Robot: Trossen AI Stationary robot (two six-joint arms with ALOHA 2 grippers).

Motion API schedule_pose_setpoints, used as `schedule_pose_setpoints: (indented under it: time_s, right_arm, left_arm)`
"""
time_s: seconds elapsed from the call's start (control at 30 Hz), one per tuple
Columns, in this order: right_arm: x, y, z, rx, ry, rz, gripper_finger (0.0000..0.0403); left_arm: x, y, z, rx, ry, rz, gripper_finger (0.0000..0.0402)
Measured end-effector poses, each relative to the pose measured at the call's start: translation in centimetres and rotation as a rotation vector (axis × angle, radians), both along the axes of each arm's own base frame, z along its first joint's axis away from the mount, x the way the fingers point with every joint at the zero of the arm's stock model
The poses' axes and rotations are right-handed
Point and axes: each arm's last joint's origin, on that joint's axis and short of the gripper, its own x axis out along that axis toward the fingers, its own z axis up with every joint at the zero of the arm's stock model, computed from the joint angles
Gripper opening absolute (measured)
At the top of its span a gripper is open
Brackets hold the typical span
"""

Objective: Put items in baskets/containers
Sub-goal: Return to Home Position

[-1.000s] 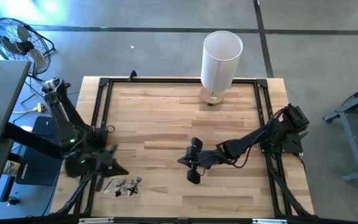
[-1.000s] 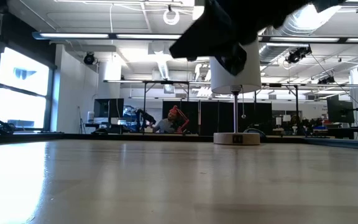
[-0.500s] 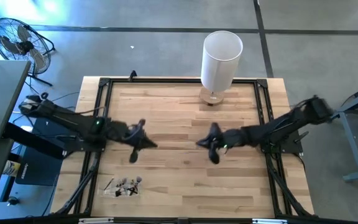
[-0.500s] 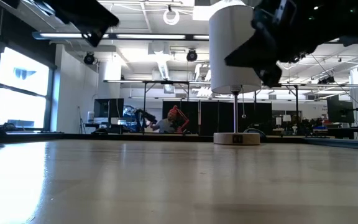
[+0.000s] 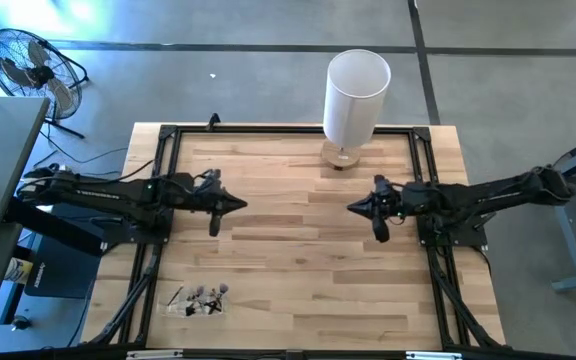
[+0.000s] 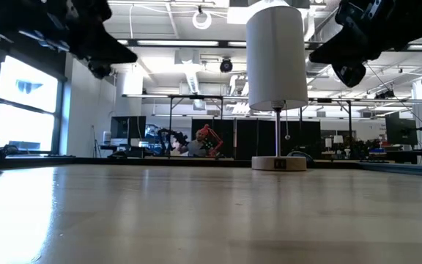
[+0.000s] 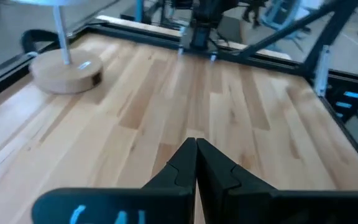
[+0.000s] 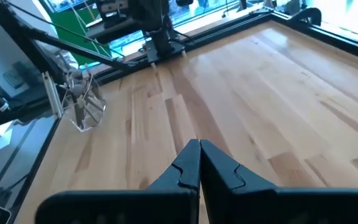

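Note:
Several thin dark brushes lie in a small see-through container (image 5: 196, 298) on the table near its near left corner. The right wrist view shows the same container (image 8: 82, 102) beside the black frame rail. My left gripper (image 5: 238, 205) hangs shut over the table's left middle, pointing right, with nothing in it (image 7: 196, 142). My right gripper (image 5: 353, 208) hangs shut over the right middle, pointing left, also with nothing in it (image 8: 199, 143). Both are well above the wood and far from the container.
A lamp with a white cylinder shade (image 5: 357, 95) stands on a round wooden base (image 5: 340, 157) at the far middle of the table. A black frame (image 5: 163, 180) runs along the table's edges. Bare wood (image 5: 298, 260) lies between and in front of the grippers.
My left gripper has swung away from the container at the near left corner toward the far edge and now points right. My right gripper has drawn back from the table's near middle toward the right and far edges. Both stayed shut; the container has not moved.

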Motion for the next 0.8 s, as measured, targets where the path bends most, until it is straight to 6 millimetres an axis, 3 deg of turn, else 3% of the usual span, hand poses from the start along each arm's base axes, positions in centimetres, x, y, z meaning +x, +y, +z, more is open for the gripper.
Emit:
schedule_pose_setpoints:
  time_s: [0.4, 0.8]
  right_arm:
    - [-0.6, -0.7, -0.3, 0.049, 0.047, -0.035, 0.0000]
    - [-0.7, -1.8, -0.2, 0.102, 0.036, -0.152, 0.0000]
  left_arm:
    - [-4.8, 0.1, -2.6, 0.000, -0.158, 0.024, 0.0000]
    - [-7.2, 0.0, -4.1, 0.052, -0.321, -0.003, 0.0000]
